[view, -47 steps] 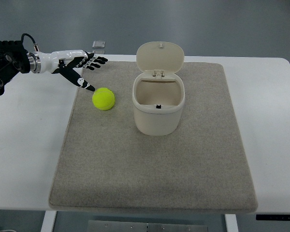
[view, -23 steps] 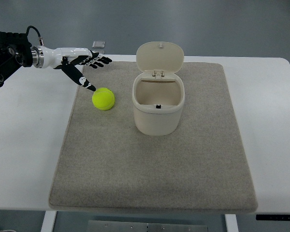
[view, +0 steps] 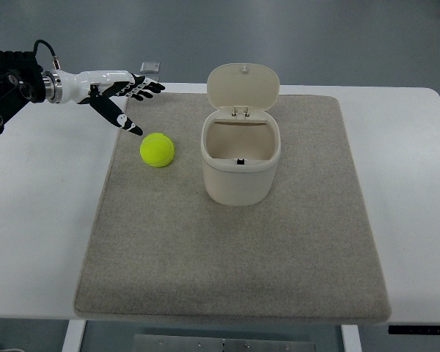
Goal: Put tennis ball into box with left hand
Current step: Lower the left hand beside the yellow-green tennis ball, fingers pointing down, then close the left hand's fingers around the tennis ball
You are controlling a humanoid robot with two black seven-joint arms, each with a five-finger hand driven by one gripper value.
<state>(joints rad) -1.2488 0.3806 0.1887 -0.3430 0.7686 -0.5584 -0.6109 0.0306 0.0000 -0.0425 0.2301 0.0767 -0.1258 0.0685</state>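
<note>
Ball: fuzzy yellow-green sphere, on grey felt mat.
Box: cream plastic, rounded, lid hinged up at far side.
Left hand: fingers wide, empty, just far-left of ball.

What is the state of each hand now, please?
Left hand: open, fingers spread, holding nothing, just up-left of the tennis ball.
Right hand: not in view.

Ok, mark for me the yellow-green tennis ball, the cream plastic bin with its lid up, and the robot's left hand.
yellow-green tennis ball (view: 157, 149), top view, centre of the ball.
cream plastic bin (view: 238, 186), top view, front wall below the rim.
left hand (view: 119, 94), top view, middle of the hand, fingers spread.
</note>
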